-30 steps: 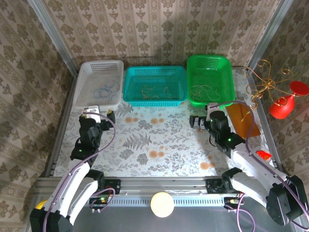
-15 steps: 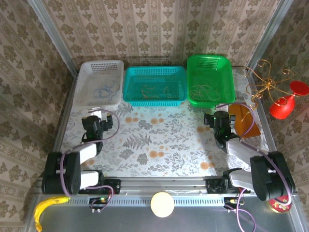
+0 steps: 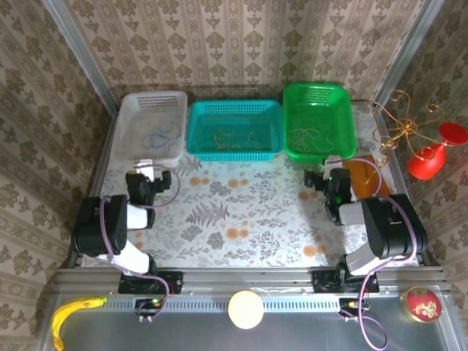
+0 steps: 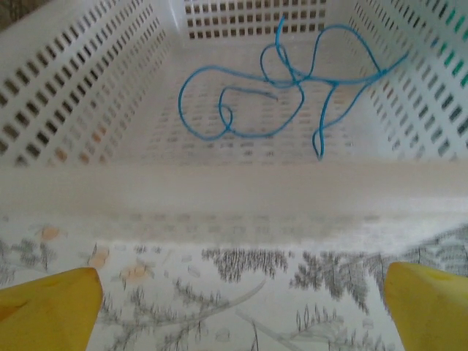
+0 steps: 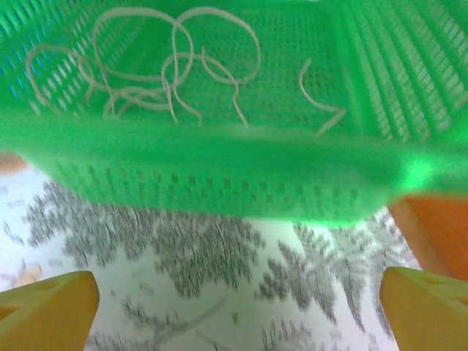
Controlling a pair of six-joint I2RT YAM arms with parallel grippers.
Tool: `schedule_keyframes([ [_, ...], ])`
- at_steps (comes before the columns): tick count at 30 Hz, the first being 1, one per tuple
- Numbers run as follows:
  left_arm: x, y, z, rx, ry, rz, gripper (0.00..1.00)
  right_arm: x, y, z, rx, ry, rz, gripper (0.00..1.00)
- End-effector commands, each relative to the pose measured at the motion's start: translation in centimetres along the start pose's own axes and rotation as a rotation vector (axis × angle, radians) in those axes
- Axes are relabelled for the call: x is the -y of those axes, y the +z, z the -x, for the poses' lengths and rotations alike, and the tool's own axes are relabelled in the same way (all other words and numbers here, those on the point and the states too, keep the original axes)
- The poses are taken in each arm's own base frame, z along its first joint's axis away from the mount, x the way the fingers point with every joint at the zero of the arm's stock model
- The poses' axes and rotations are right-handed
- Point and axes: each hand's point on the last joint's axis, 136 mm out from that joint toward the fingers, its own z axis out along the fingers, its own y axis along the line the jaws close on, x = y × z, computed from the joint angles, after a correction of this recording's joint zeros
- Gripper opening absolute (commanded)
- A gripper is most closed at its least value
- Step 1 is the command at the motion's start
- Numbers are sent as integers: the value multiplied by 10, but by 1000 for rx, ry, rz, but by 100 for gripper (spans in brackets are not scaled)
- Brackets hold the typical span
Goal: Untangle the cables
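In white basket [image 4: 234,186], blue cables [image 4: 292,73], beyond left pincer [image 4: 241,307], seemingly apart

A banana [image 3: 77,307] lies near-left; a red goblet [image 3: 425,162] tilts at right.

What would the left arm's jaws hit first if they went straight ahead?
Probably the near wall of the white basket, which stands straight ahead of the open jaws. The blue cable lies beyond it, inside the basket. How far off the wall is, is hard to tell.
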Motion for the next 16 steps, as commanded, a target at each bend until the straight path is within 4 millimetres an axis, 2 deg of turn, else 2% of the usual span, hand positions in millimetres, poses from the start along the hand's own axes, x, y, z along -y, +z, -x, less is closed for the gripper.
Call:
schedule_keyframes([
  [1,5,7,11,-1,29,-29,100,-1,5,21,46,23,33,100],
  [16,4,7,11,-7,47,11,100,-2,5,21,39,20,31,100],
])
